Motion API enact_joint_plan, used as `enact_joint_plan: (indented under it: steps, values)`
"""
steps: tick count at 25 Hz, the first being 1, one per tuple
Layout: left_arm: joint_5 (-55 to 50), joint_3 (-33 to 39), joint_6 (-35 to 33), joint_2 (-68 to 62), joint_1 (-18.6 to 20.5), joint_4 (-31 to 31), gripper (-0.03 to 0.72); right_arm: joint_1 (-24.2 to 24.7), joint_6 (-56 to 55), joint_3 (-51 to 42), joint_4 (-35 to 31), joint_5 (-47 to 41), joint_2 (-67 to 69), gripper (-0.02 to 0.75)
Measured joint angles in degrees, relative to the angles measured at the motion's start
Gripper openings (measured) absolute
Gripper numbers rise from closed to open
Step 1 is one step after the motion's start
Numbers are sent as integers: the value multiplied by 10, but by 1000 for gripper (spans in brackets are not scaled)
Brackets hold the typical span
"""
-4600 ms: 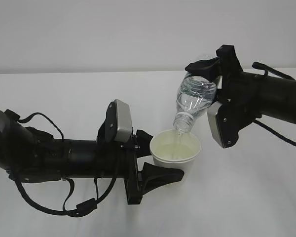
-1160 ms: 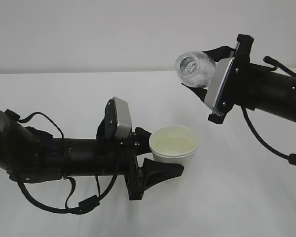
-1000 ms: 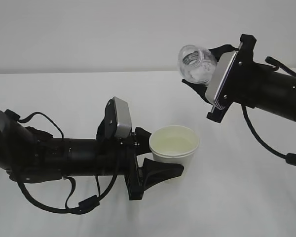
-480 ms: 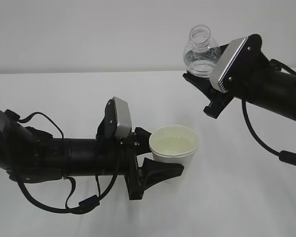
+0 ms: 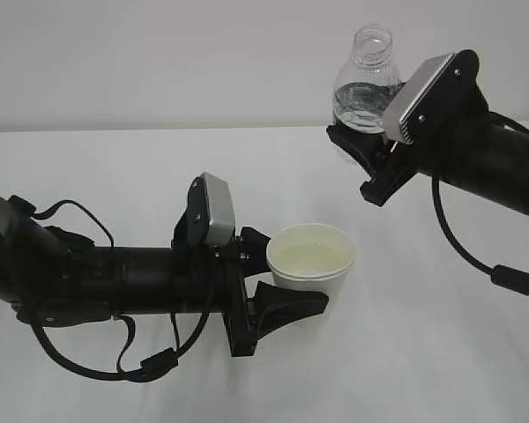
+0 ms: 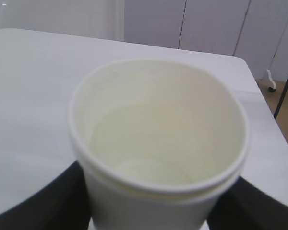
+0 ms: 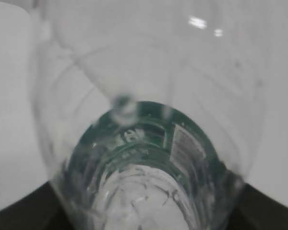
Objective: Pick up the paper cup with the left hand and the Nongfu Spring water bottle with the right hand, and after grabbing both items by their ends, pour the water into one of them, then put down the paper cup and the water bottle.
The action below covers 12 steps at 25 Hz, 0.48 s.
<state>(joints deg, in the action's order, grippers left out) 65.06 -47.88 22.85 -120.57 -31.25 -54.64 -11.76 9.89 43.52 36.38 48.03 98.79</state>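
Plain white matte table (image 5: 441, 352), nothing much on it, pale blank wall (image 5: 159, 62) behind. Nearest the ext cam is the left hand (image 5: 278, 278), lying low over the tabletop, jaws spread about cup-wide and clamped on the sides of the cup (image 5: 311, 267), which sits upright w/ its rolled rim on top. Cup's white paper, tapered, cream inside, w/ clear water (image 5: 310, 257) pooled in it. Further back and up on the right, the right hand (image 5: 370, 159) grips the bottle (image 5: 366, 84) by its lower end, jaws roughly bottle-wide; the bottle's well apart from the cup, held high, neck up, no cap, tipped a bit

Left wrist cam adds stuff the ext doesn't: pale cabinet doors (image 6: 216, 24) past the table's far edge, plus a bit of floor. Right wrist cam looks at the bottle (image 7: 149, 143) from its side, so you get the green label band (image 7: 182, 139) and ribbed clear plastic up close, kinda blurry
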Motion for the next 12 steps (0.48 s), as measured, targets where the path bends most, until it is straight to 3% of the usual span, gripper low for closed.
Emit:
enact_joint_plan:
  steps: [12]
  values:
    - [0,0,0,0,0,0,462,0,-84,0,-7,0,0,452]
